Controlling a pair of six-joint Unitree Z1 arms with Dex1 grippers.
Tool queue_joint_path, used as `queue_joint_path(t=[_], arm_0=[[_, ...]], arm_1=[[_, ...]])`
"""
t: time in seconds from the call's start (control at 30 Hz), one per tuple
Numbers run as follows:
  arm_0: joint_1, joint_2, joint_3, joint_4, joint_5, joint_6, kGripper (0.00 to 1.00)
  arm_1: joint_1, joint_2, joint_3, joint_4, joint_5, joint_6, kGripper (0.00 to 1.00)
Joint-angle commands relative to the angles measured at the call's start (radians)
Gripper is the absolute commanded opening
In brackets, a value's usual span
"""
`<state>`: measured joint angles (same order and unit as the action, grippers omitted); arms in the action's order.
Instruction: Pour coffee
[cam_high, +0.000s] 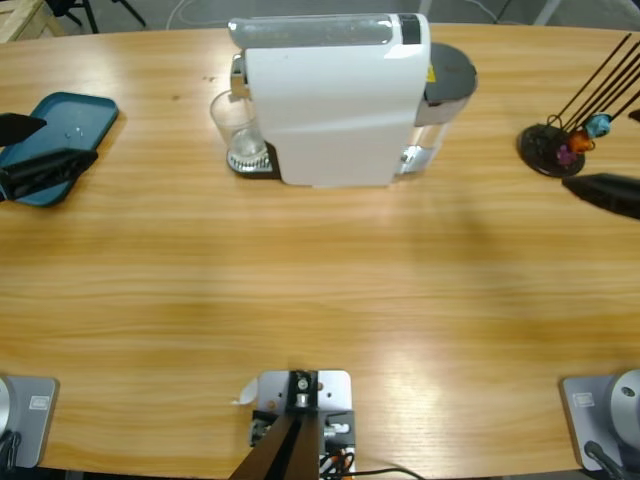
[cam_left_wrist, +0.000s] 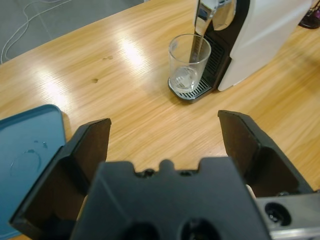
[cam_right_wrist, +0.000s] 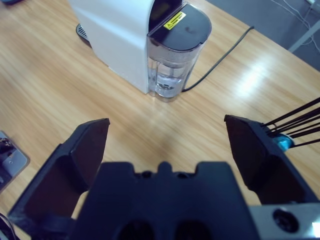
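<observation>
Glass: a clear glass (cam_left_wrist: 189, 62) stands on the drip tray of the white coffee machine (cam_high: 335, 100), under its spout. I cannot tell if anything is in it.
Water tank: a clear tank (cam_right_wrist: 172, 75) sits at the back of the machine, under a grey lid.
Blue tray: a blue tray (cam_high: 62, 140) lies flat on the counter, under the left fingers.
Counter: long light wood (cam_high: 320, 290), with a black stand of thin rods (cam_high: 560, 140) beside the right fingers.
Left fingers: the left gripper (cam_left_wrist: 165, 145) is spread wide and holds nothing. The glass is ahead of it, well apart.
Right fingers: the right gripper (cam_right_wrist: 167, 145) is spread wide and holds nothing. The machine's tank end is ahead of it, well apart.
</observation>
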<state>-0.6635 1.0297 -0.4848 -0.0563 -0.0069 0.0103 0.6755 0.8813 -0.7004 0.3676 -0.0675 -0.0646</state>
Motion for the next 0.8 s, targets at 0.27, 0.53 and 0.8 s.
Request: queue_joint_path(t=[0.27,0.53,0.8], arm_0=[[-0.058,0.047,0.079,-0.045,-0.069,0.013,0.941],[-0.061,0.016,0.102,-0.045,-0.039,-0.002,0.931],[-0.061,0.063,0.101,-0.062,-0.038,-0.001,0.927]], arm_1=[[0.009,-0.046,0.185,-0.167,0.061,0.015,1.0],[0.01,-0.038,0.201,-0.179,0.08,0.011,1.0],[0.01,-0.005,0.25,-0.261,0.05,0.038,1.0]])
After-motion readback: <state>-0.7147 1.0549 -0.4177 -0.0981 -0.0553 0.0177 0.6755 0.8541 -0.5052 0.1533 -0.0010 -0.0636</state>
